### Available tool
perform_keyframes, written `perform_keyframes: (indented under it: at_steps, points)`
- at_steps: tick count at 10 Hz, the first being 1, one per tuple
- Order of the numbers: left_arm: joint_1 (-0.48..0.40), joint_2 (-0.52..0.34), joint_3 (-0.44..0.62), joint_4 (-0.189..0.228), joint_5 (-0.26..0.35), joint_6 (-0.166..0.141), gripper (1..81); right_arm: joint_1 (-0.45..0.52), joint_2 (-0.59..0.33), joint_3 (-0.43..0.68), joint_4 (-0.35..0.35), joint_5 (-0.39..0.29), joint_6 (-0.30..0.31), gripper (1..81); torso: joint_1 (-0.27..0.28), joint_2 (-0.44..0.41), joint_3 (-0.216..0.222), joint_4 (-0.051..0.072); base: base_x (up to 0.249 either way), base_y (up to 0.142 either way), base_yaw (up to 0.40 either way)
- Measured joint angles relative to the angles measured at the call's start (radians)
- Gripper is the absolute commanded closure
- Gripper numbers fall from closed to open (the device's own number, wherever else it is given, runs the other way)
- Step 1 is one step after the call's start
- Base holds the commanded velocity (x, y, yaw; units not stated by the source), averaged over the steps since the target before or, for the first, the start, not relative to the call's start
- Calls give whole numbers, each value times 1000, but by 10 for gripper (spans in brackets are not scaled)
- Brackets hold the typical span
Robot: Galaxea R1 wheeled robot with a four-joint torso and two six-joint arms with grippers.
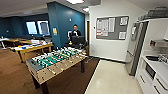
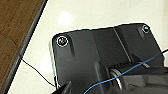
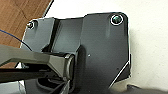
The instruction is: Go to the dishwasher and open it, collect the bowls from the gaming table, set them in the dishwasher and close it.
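Foosball table (image 1: pixel 56 63) close in front on wood floor, yellow gaming table (image 1: pixel 31 48) behind it at left, person (image 1: pixel 75 32) by teal wall, fridge (image 1: pixel 136 47) at right, grippers' state cannot be told

floor (image 1: pixel 112 80): glossy pale tile | fridge (image 1: pixel 133 47): brushed metal | foosball table (image 1: pixel 53 66): wood sides

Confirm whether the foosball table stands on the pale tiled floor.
No, the foosball table stands on the dark wood floor, left of the pale tiled floor.
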Motion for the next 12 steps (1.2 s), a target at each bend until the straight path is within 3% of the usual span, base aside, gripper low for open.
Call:
perform_keyframes:
  at_steps: [12]
  points:
    - [3, 16, -5, 1, 0, 1, 10, -3, 17, -20, -1, 0, 0, 10, 0, 0, 0, 0, 0, 0, 371]
